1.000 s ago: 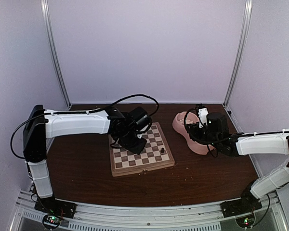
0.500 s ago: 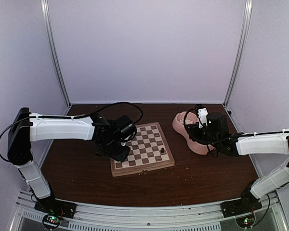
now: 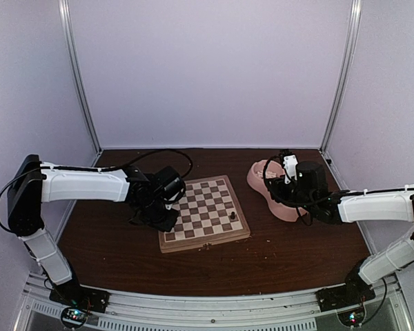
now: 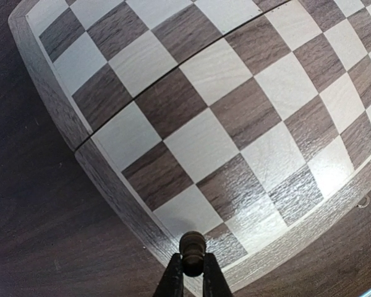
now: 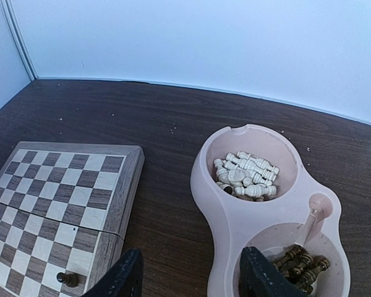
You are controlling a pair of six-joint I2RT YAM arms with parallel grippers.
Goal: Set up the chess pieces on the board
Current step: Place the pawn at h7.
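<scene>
pink double bowl (image 5: pixel 211 204) of cream pieces (image 5: pixel 246 176) and dark pieces (image 5: pixel 300 263), board (image 5: pixel 55 192) left, gripper (image 5: pixel 191 275) jaws apart

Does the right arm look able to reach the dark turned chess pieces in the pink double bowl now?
Probably yes. The right gripper hangs open right by the pink double bowl, and nothing covers the dark turned chess pieces lying in its nearer compartment.

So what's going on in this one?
The left gripper is shut on a dark chess piece at the left edge of the board. One other dark piece stands on the board. The right gripper hangs open over the pink double bowl, which holds cream pieces in one well and dark ones in the other.
</scene>
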